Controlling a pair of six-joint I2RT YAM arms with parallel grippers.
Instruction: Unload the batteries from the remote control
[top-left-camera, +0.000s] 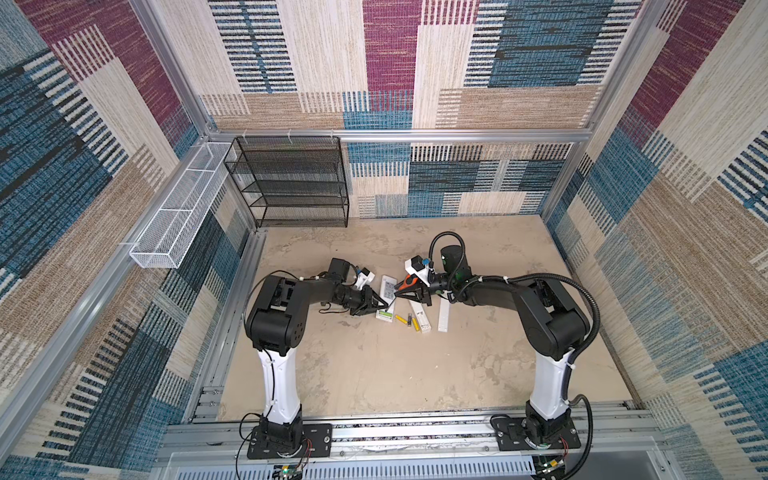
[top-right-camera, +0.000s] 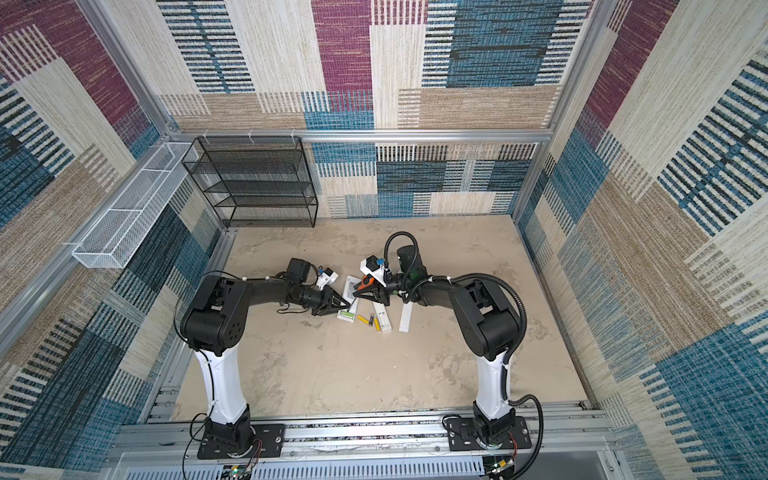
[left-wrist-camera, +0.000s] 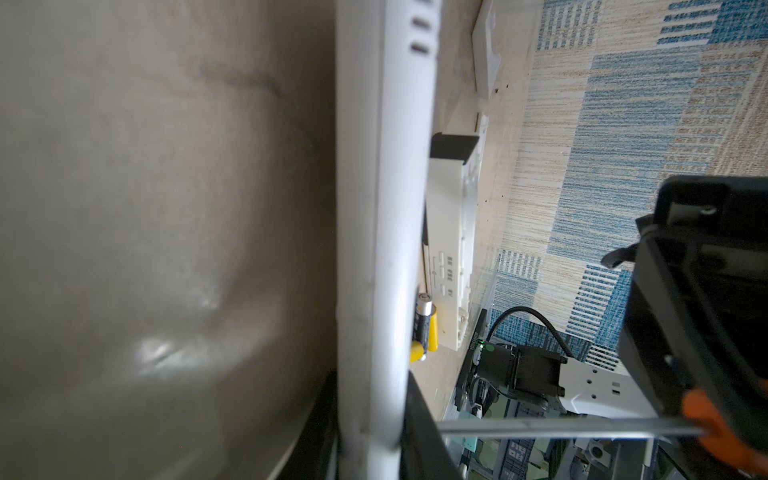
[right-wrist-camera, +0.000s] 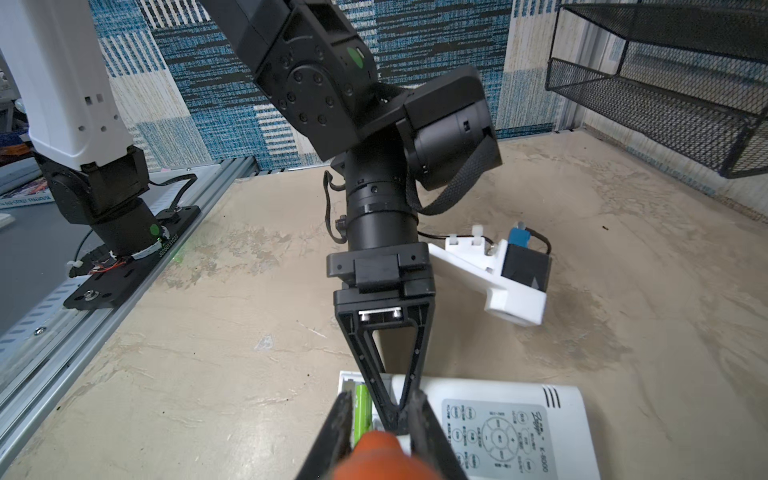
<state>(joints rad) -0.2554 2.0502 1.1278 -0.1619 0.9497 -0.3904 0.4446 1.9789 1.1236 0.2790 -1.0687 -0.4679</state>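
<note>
1 green battery in remote control bay, axis 9-to-3 in top view, 7 o'clock off my right gripper, clamped on screwdriver; left gripper pinches remote control edge, closer.

Batteries on table, right of remote.

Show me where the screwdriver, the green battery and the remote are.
screwdriver (right-wrist-camera: 374, 455): right wrist view, orange handle.
green battery (right-wrist-camera: 362, 409): right wrist view, its side.
remote (right-wrist-camera: 498, 436): right wrist view, button face.
</note>
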